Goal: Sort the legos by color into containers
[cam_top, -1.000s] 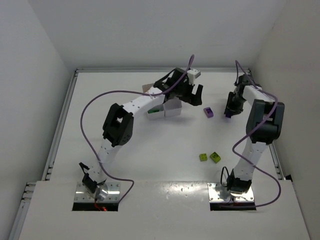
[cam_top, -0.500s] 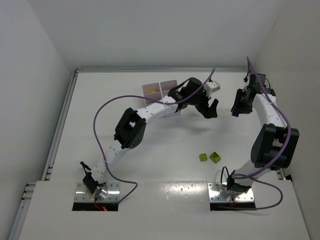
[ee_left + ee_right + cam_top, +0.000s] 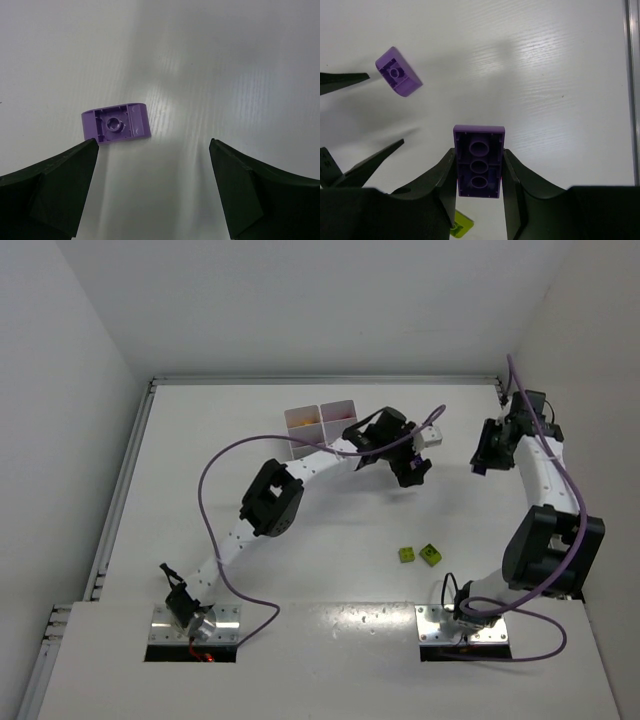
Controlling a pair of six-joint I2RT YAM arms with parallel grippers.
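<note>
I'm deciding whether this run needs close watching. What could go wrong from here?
The left pincer hangs open over the curved purple brick, which lies close to one finger rather than centred, so closing might shove it aside instead of gripping it. The right pincer holds the long purple brick, and the tray lies beyond the left arm, so the arms might collide on the way.

No text, label, number or brand can be read on the long purple plastic brick [image 3: 479,162], the curved purple plastic brick [image 3: 116,122] or the white divided plastic tray [image 3: 320,418].
</note>
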